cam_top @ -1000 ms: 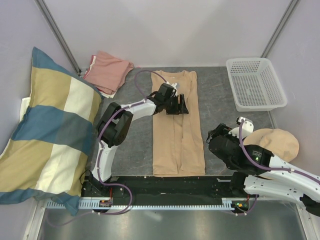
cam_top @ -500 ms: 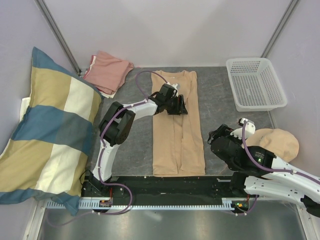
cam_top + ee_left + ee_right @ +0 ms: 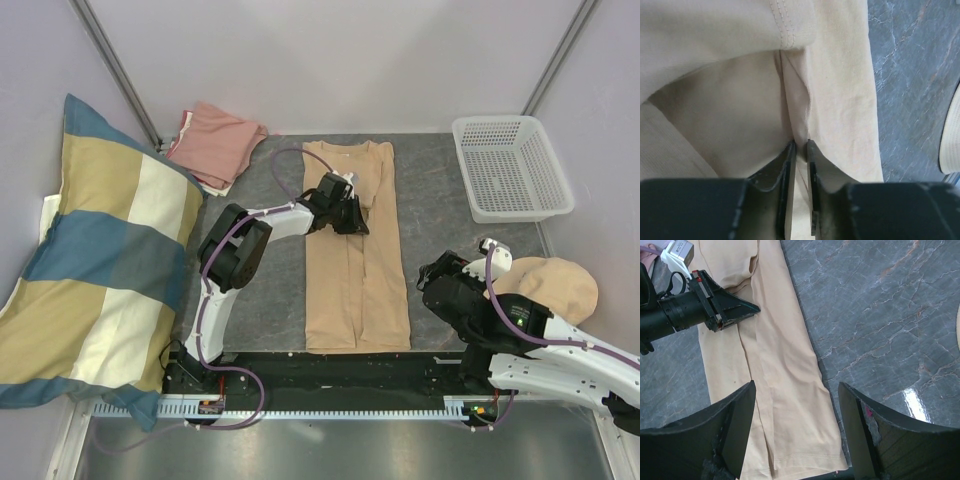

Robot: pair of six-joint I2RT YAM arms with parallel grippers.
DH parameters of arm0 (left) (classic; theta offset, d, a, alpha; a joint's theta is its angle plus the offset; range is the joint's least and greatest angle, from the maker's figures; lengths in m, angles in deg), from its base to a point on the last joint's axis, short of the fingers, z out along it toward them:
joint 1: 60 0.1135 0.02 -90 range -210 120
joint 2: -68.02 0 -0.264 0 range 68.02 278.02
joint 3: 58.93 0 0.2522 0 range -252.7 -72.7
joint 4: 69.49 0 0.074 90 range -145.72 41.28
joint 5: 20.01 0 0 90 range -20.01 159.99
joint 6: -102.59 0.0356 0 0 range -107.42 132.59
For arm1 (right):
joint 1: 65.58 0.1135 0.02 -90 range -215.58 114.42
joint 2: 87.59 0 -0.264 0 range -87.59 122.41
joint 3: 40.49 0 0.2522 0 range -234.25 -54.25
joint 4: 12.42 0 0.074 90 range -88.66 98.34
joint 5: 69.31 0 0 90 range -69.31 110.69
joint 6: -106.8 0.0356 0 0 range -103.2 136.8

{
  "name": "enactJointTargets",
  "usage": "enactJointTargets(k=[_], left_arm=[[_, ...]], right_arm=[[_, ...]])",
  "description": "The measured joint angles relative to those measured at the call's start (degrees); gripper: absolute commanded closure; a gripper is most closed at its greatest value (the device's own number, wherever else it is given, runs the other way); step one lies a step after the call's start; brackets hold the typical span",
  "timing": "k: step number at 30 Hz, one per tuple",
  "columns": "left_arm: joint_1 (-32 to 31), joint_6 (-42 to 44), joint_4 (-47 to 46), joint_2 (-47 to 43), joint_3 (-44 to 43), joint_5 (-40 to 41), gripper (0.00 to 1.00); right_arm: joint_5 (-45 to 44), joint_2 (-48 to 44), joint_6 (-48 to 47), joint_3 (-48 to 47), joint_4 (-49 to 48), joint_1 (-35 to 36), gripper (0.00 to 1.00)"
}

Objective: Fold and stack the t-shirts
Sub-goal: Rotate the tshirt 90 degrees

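No text, label wording, brand or number can be read anywhere.

You are in a robot test cell, a lab set-up and not a home. Plain lilac walls close in the grey marbled worktop, with bare metal posts in the far corners. The left arm and right arm are bolted to a black rail at the near edge, beside a slotted cable duct. The homely things include a tan t-shirt, a striped pillow and a white basket.
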Motion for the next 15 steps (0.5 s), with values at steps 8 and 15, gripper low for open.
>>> enactJointTargets(k=[8, 15], left_arm=[[0.0, -1.0, -2.4, -1.6, 3.4, -0.2, 0.84], [0.0, -1.5, -2.3, -4.2, 6.4, -1.2, 0.84]], right_arm=[[0.0, -0.5, 0.3, 0.6, 0.2, 0.0, 0.25], [0.0, -0.3, 0.5, 0.8, 0.2, 0.0, 0.25]])
